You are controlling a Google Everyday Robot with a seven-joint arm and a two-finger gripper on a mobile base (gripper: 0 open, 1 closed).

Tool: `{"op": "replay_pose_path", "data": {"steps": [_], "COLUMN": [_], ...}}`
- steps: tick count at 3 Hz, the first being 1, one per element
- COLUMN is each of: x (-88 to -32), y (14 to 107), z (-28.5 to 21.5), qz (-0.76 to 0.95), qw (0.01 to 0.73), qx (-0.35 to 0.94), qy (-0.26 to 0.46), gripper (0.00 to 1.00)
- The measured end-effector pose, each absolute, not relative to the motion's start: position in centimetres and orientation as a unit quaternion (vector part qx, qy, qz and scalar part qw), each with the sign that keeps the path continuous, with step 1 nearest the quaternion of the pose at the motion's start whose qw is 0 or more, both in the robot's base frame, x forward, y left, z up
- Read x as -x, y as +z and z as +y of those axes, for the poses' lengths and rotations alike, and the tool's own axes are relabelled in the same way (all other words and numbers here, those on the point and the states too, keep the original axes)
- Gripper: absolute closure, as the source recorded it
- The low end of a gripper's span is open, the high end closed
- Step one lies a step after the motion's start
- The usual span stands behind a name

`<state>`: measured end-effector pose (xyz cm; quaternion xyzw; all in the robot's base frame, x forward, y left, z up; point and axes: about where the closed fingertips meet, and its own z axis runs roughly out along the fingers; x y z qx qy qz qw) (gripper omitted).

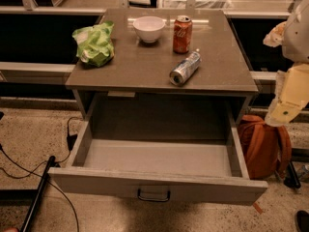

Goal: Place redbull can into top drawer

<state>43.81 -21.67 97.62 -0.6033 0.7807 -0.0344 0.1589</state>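
**Currently on record: one drawer unit, its top load and surroundings**

Camera view, single entry. We list items from the upper part of the frame downward.

1. Tabletop (140, 69): grey-brown slab, centre of the frame, carrying four items.
2. Green bag (94, 43): crumpled, at the upper left of the slab, near its left edge.
3. White bowl (148, 28): upright, at the upper middle of the slab, right of the bag and apart from it.
4. Red cola can (182, 34): standing upright, just right of the bowl, not touching it.
5. Redbull can (185, 67): silver-blue, lying on its side on the tabletop, below the red cola can and apart from it. Its silver end faces the lower left, towards the slab's front edge. We see it outside the drawer, with nothing touching it.
6. Top drawer (96, 181): pulled out wide below the tabletop, filling the lower middle of the frame. Its grey floor and both side walls are in plain view.
7. Handle (153, 195): small, dark metal, at the centre of the front panel.
8. Gripper (288, 103): cream-coloured, at the right edge of the frame, beside the cabinet and well apart from the redbull can. It is open.
9. Orange backpack (263, 146): on the floor at the lower right, just beside the drawer's right wall, below the gripper.
10. Black cables (29, 170): trailing over the speckled floor at the lower left.
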Motion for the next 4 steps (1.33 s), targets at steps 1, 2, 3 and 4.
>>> {"op": "replay_pose_path", "data": {"steps": [1,2,3,4], "x": [-43.8,-45.1,-49.6,-54.6], "y": [97.6,97.7,97.9,96.5], "z": [-21.7,-21.5,-21.4,-19.9], "qz": [0.781,0.763,0.708,0.635], "qw": [0.159,0.159,0.179,0.179], "qx": [0.603,0.624,0.678,0.747], "qy": [-0.034,-0.051,-0.088,-0.077], "gripper": [0.00,0.00,0.00,0.00]}}
